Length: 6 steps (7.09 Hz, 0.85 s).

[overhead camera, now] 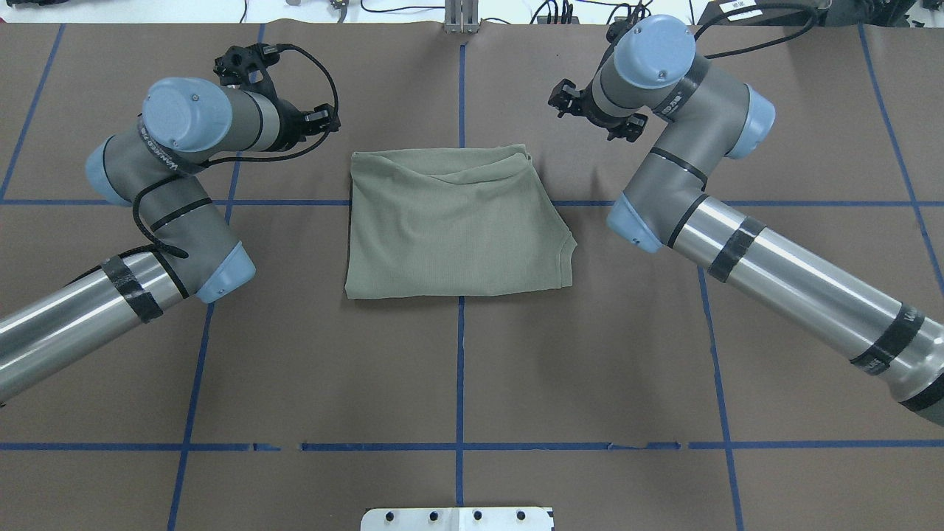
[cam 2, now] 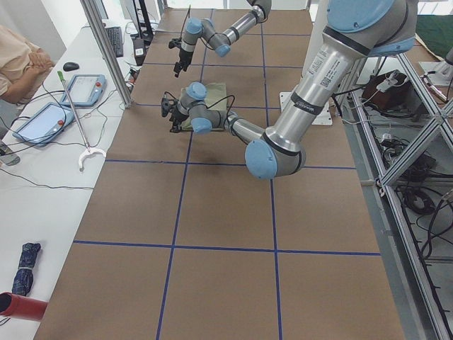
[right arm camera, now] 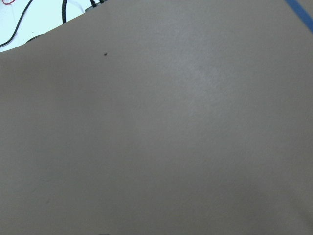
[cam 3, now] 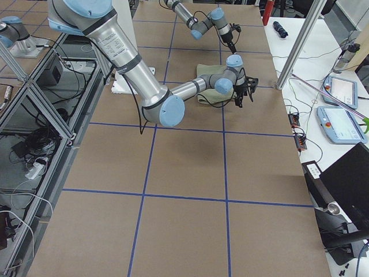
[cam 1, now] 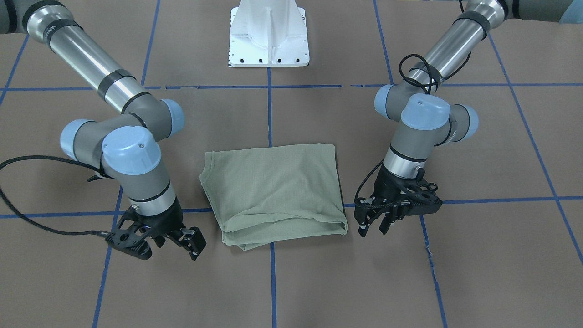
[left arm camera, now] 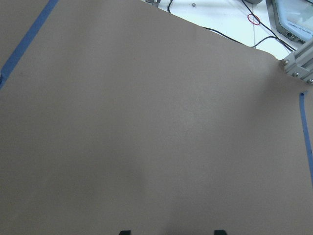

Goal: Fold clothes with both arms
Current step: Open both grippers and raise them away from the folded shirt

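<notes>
Both claws hang released and empty: left claw (cam 1: 373,226) and right claw (cam 1: 178,243) flank the shirt (cam 1: 273,191), just beside its doubled edge (the one farthest from the robot). It lies folded flat on the surface (cam 1: 319,282). Next probably comes clearing away; rising straight up should avoid snagging that loose edge.

I count one green shirt (cam 1: 273,191); one left arm (cam 1: 426,118) and one right arm (cam 1: 132,159), two in all, either side of the shirt; one white base (cam 1: 268,36) beyond the shirt.
</notes>
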### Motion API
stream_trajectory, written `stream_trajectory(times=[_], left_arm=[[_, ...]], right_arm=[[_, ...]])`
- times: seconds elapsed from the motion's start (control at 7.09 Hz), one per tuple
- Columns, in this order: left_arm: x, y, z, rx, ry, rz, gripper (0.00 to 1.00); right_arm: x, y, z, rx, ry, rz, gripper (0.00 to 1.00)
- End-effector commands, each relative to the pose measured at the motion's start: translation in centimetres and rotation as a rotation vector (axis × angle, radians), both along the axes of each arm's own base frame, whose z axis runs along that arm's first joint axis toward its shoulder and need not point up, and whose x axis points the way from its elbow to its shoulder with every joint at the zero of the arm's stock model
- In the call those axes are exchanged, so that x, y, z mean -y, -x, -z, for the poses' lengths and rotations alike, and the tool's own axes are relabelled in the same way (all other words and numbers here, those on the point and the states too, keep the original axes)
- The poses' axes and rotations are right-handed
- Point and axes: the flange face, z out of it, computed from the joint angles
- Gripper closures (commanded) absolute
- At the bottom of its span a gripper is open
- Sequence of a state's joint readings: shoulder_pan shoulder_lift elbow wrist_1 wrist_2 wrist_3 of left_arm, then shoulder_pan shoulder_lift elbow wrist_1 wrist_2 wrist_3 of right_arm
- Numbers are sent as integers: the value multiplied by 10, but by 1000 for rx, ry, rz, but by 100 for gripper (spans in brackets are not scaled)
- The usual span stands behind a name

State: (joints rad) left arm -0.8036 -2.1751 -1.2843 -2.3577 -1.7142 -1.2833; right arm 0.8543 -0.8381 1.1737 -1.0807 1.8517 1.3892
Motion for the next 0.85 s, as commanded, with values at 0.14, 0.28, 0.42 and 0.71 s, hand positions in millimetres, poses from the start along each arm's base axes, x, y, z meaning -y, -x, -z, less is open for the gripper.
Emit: stream_trajectory(times=[0.14, 0.28, 0.42, 0.71], left_arm=[[35, 123, -62, 151, -157, -251, 37], [44, 187, -87, 170, -205, -335, 36], [44, 247, -116, 182, -257, -410, 36], [39, 319, -166, 286, -302, -490, 36]], right_arm=[[25, -152, -97, -10, -9, 191, 0], [27, -209, -135, -33, -66, 277, 0], [26, -259, -172, -90, -71, 354, 0], [25, -351, -205, -191, -74, 485, 0]])
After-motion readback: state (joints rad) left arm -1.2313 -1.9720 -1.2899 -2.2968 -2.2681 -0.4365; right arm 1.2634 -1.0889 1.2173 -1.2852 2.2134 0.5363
